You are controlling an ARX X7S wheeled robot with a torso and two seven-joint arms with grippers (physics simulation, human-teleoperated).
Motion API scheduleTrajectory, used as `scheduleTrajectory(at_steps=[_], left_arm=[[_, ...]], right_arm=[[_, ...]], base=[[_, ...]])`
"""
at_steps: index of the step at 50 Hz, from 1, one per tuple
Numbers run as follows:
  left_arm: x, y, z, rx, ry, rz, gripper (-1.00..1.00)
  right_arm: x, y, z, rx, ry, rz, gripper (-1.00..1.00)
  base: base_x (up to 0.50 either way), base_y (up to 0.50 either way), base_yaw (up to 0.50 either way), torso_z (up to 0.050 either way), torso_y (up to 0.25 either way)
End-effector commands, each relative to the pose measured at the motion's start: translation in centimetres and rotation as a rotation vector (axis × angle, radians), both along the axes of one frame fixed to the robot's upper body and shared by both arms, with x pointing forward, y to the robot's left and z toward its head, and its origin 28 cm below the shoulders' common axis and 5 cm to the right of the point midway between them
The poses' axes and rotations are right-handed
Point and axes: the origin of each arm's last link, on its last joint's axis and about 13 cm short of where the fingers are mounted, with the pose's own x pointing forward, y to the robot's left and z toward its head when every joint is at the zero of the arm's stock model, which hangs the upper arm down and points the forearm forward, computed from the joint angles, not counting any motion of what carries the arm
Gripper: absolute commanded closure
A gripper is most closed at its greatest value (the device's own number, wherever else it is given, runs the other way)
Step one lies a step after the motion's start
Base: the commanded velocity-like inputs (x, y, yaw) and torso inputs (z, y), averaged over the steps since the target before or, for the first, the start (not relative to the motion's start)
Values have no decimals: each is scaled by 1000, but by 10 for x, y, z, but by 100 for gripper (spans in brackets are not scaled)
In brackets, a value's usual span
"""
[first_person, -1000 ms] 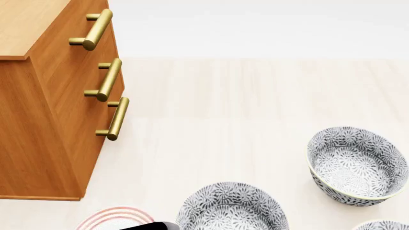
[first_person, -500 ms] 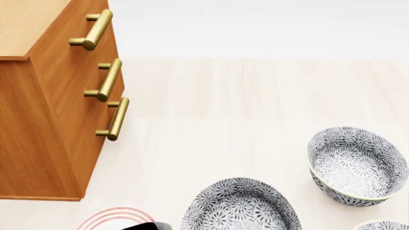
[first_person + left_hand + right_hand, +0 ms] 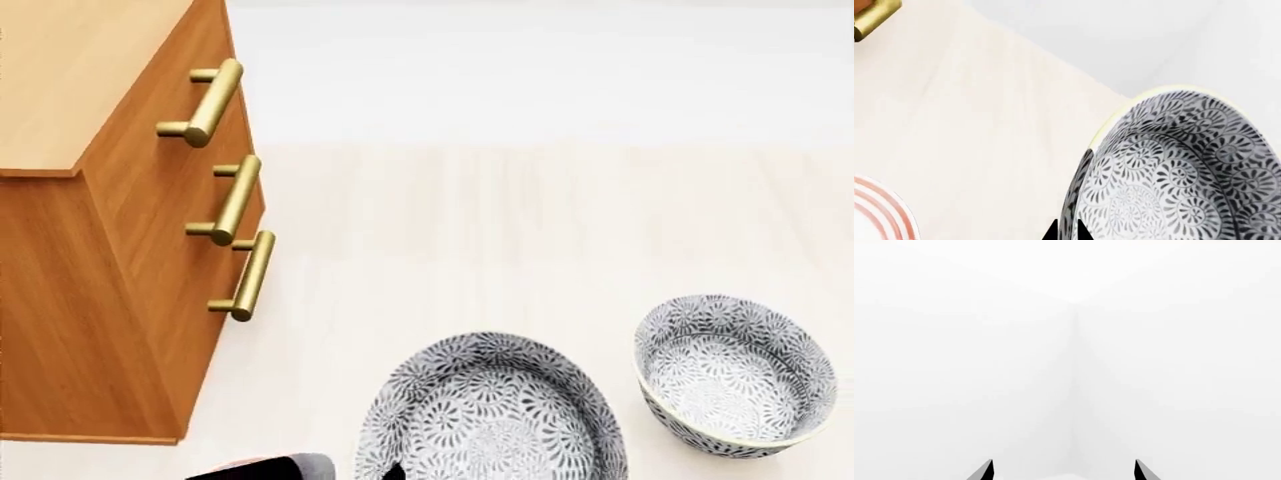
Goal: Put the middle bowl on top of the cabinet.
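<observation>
The middle bowl (image 3: 494, 410), white with a dense grey-black leaf pattern, hangs tilted at the bottom centre of the head view, right of the cabinet (image 3: 107, 260). My left gripper (image 3: 1066, 232) is shut on its rim, one fingertip inside and one outside the wall of the bowl (image 3: 1174, 175). The cabinet's lighter wood top (image 3: 67, 90) shows at the upper left, with three brass handles (image 3: 238, 200) down its front. My right gripper (image 3: 1064, 472) is open, its fingertips wide apart before a blank white background.
A second patterned bowl (image 3: 727, 375) stands on the pale floor at the right. A pink-striped plate (image 3: 874, 210) lies below the held bowl, on the cabinet side. One brass handle (image 3: 877, 15) shows in a corner of the left wrist view.
The held bowl has risen and looks larger. The head view has shifted, showing more of the cabinet top. The bowl at the lower right corner has left the frame.
</observation>
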Motion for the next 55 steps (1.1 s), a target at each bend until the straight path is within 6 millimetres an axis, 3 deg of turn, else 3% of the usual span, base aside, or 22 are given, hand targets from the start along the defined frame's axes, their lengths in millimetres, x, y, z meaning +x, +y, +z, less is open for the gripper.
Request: scheduleTrajectory(at_steps=[1,6,13,15,22,28,33,36,40,45,55], left_arm=[[-1,2,16,-25,-60,0,100],[-3,3,26,-39,-91,-12,100],[-9,8,67,-70,-221,-43,100],[-10,11,85,-60,-276,-32,100],[-21,23,174,-63,-496,-109,100],[-23,36,227,-25,-569,-115,100],[-25,38,255,49,-586,-88,100],[-33,38,277,24,-456,-158,100],[-28,37,293,72,-317,-105,100],[-7,38,308,71,-153,-66,100],[46,53,342,-16,73,265,100]], right_arm=[[0,1,2,-1,-7,1,-100],[0,0,2,-1,-12,0,-100],[0,1,1,-1,-18,1,-100],[0,2,1,-1,-21,0,-100],[1,1,-2,2,-33,-12,-100],[8,2,-6,11,-36,-19,-100],[11,5,-6,11,-37,-21,-100],[13,7,-5,12,-38,-22,-100],[13,9,-4,14,-39,-19,-100],[13,11,-3,18,-40,-19,-100],[12,14,1,18,-44,-21,-100]], base=[[0,0,0,50,137],[0,0,0,50,137],[0,0,0,50,139],[0,0,0,50,154],[0,0,0,10,21],[0,0,0,0,0],[0,0,0,0,0],[0,0,0,0,0],[0,0,0,0,0],[0,0,0,0,0],[0,0,0,0,0]])
